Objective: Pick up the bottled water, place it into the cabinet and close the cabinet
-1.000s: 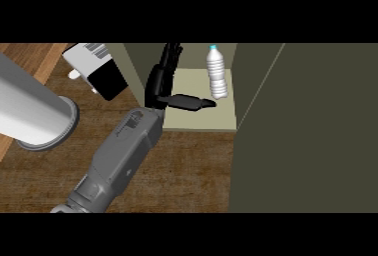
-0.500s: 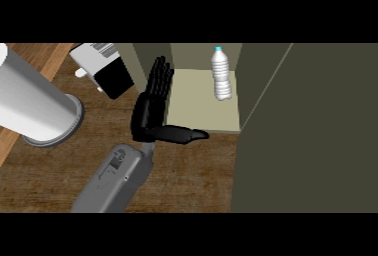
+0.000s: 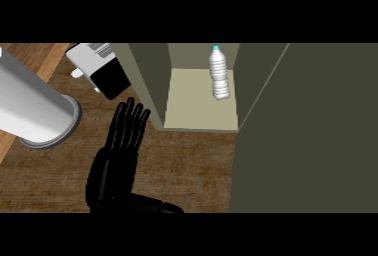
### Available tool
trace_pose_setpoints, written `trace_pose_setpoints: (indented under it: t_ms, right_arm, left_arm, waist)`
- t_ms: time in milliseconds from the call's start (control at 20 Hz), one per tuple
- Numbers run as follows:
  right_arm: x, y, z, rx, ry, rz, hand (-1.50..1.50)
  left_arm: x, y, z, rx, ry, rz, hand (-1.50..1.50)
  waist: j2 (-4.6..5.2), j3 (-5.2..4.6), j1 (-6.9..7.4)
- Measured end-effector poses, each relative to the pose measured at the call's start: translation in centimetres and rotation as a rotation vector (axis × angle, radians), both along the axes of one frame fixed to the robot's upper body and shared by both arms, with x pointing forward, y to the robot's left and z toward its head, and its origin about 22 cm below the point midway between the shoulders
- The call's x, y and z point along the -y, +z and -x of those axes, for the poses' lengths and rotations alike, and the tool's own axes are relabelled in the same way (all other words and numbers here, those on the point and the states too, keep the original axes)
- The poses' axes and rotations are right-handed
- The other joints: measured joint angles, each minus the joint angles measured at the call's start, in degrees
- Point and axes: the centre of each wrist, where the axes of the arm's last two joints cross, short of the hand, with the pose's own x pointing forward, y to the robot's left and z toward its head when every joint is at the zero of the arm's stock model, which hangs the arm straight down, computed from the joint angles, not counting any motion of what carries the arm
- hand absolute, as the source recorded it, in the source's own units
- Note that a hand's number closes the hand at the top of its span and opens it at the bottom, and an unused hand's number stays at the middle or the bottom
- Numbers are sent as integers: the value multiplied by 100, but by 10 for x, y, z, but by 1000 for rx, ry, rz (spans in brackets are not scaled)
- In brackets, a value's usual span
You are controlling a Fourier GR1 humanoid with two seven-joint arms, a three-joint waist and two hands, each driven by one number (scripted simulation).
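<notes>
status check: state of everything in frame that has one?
Water bottle: upright inside the cabinet, not held.
Cabinet: open.
Cabinet door: swung out, not closed.
Hand: open, fingers straight, holding nothing, left of the cabinet.

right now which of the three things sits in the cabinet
The bottle, inside the cabinet; the cylinder and box are outside, left of it.

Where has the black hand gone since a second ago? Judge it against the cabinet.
Yes. The left hand has drawn back from the cabinet opening, down and left, away from the bottled water inside.
</notes>
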Motion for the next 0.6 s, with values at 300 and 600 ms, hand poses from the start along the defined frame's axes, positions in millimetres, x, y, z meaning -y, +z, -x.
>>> trace_pose_setpoints:
  t_ms: [300,600]
  right_arm:
    - [-2,7,4,13,156,103,150]
    - [-12,19,9,23,246,197,150]
  left_arm:
    - [-33,10,51,20,62,19,-150]
    - [-63,21,87,36,124,13,-150]
  waist:
    - [41,0,-26]
    - [88,13,-67]
